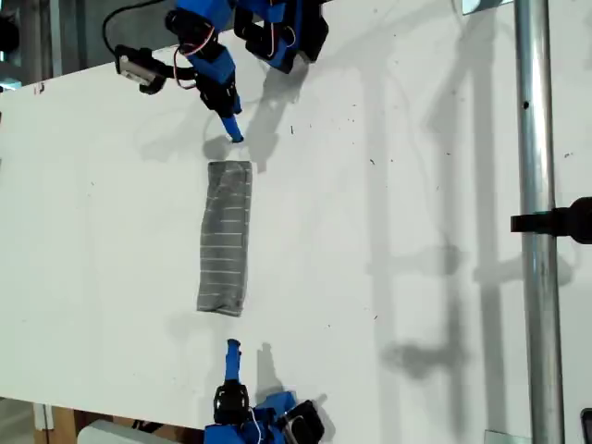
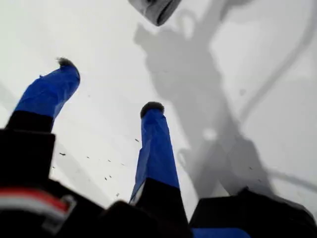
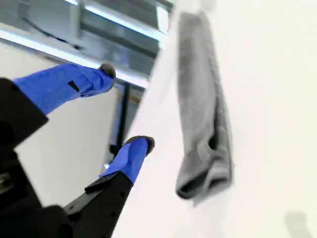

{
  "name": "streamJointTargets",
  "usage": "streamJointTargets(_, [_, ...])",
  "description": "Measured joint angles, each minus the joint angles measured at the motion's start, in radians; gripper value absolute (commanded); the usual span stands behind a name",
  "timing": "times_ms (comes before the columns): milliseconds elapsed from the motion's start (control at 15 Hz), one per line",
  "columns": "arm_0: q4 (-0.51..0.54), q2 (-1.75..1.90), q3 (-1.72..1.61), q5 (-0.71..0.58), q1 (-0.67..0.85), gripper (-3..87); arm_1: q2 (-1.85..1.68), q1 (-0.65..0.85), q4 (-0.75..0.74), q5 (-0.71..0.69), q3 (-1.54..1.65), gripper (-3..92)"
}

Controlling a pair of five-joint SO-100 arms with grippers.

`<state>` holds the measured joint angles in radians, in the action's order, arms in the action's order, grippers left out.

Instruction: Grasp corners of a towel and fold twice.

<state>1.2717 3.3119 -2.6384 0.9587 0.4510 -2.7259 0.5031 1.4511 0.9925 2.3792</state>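
The towel (image 1: 225,236) lies folded into a narrow grey striped strip on the white table (image 1: 416,185), running up and down the exterior view. Its corners (image 1: 212,166) are stacked at the strip's ends and the layers gape open at one end. One arm's blue gripper (image 1: 235,135) points at the strip's upper end, and another arm's gripper (image 1: 232,349) points at its lower end. Neither touches the cloth. My first gripper (image 2: 108,85) is open over bare table, with the towel (image 2: 156,9) ahead of it. My second gripper (image 3: 125,108) is open beside one end of the towel (image 3: 200,109).
A metal pole (image 1: 535,185) with a black clamp (image 1: 555,224) runs down the exterior view's right. Arm bases sit at the table's upper edge (image 1: 268,32) and lower edge (image 1: 264,421). Soft shadows fall on the table to the exterior view's right of the towel.
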Motion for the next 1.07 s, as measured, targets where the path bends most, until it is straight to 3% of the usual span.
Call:
streamJointTargets(200, [-0.083, 0.140, -0.218, 0.103, -0.149, 14.1, -0.506, -0.176, 0.032, 0.261, 0.313, 27.3])
streamJointTargets(333, [-0.124, 0.156, -0.368, 0.129, -0.210, 4.3, -0.546, -0.219, 0.032, 0.336, 0.382, 30.8])
streamJointTargets(467, [-0.129, 0.158, -0.463, 0.127, -0.268, 0.0, -0.555, -0.210, 0.032, 0.357, 0.414, 31.7])
streamJointTargets(667, [-0.137, 0.161, -0.476, 0.075, -0.308, -0.7, -0.557, -0.161, 0.020, 0.345, 0.465, 31.8])
streamJointTargets(933, [-0.137, 0.161, -0.476, 0.071, -0.310, -1.3, -0.535, 0.055, -0.104, 0.166, 0.482, 32.3])
streamJointTargets(1067, [-0.137, 0.161, -0.477, 0.071, -0.310, -1.4, -0.370, 0.081, -0.252, 0.118, 0.459, 33.2])
